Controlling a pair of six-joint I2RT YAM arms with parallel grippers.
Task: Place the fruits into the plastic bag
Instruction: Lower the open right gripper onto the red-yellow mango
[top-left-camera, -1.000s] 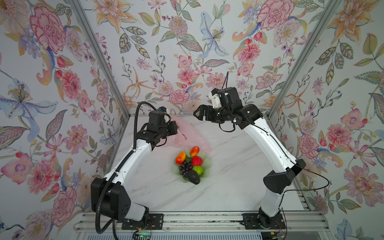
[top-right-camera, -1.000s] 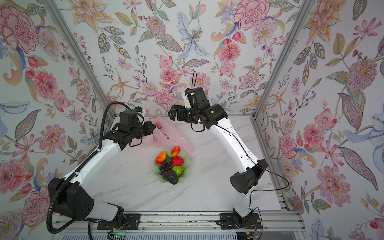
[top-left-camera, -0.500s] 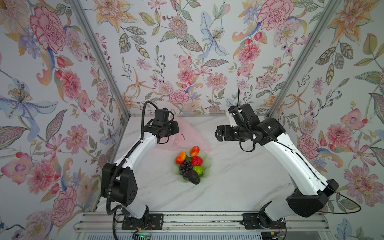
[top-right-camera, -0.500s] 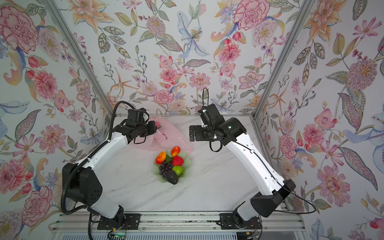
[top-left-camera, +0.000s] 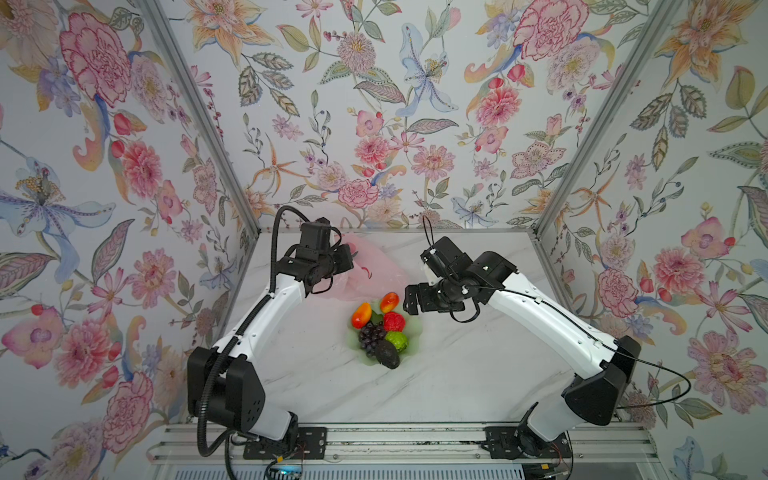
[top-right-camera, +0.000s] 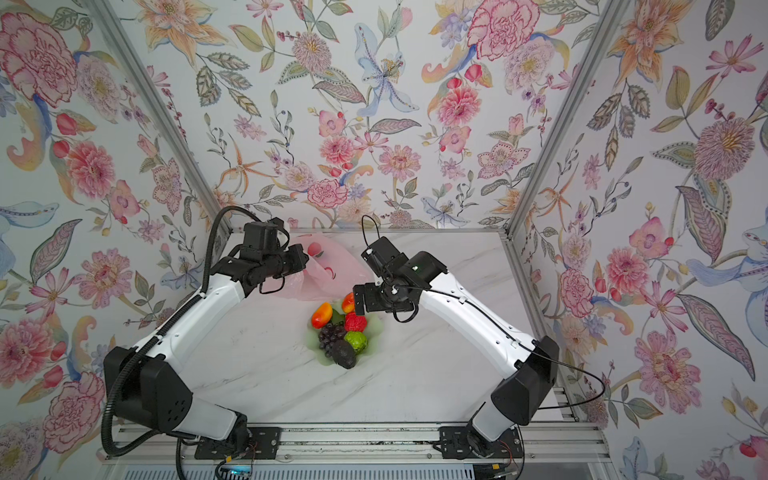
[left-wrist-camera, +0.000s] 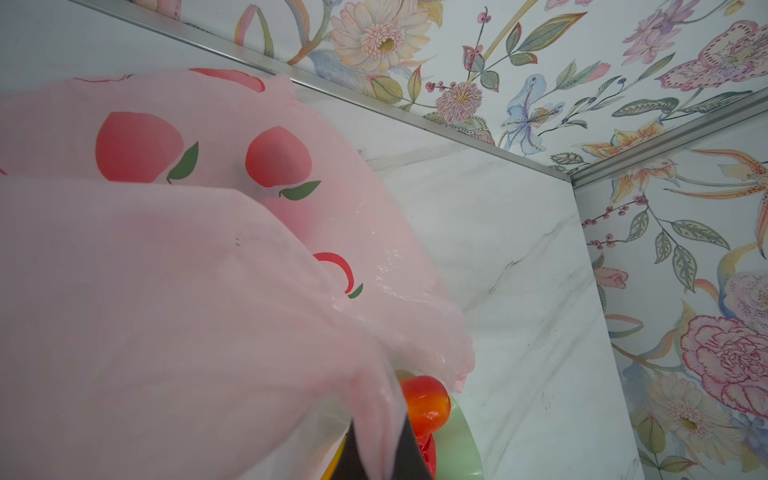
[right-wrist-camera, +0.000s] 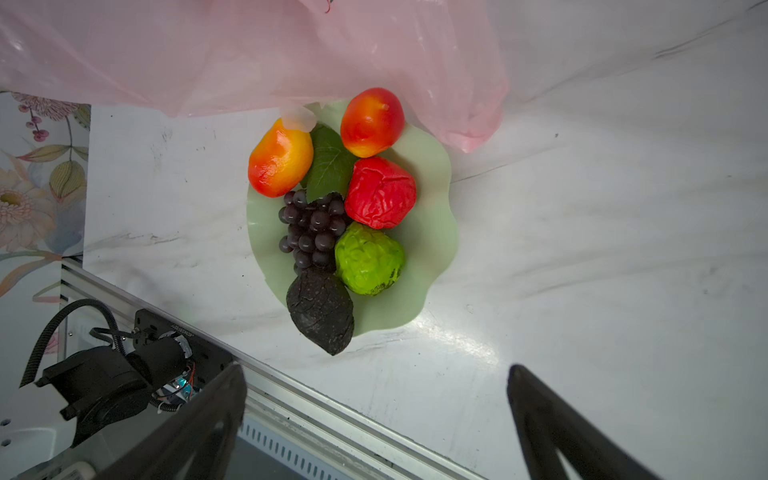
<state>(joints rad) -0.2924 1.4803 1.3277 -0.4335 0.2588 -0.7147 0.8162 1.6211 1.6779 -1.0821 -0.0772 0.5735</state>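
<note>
- Pink and see-through, the plastic bag (top-left-camera: 376, 270) sits at the back of the white marble tabletop (top-left-camera: 457, 374). It has red fruit prints on it.
- The left jaws are shut tight on a fold of the bag. They hold that part up off the tabletop.
- The right jaws are wide open. They hold nothing and touch nothing.
- The fruits (top-left-camera: 380, 328) lie close together in a pale green dish (right-wrist-camera: 436, 249) in the middle of the tabletop.
- In the dish are two orange-red mangoes (right-wrist-camera: 280, 160), a red strawberry (right-wrist-camera: 380, 193), dark grapes (right-wrist-camera: 311, 232), a bumpy green fruit (right-wrist-camera: 369, 259) and a dark brown avocado (right-wrist-camera: 321, 313).
- In both top views the right jaws overlap the back right edge of the dish. They are nearest the mango at the back.
- The bag's low edge hangs over the back rim of the dish, right by the two mangoes.
</note>
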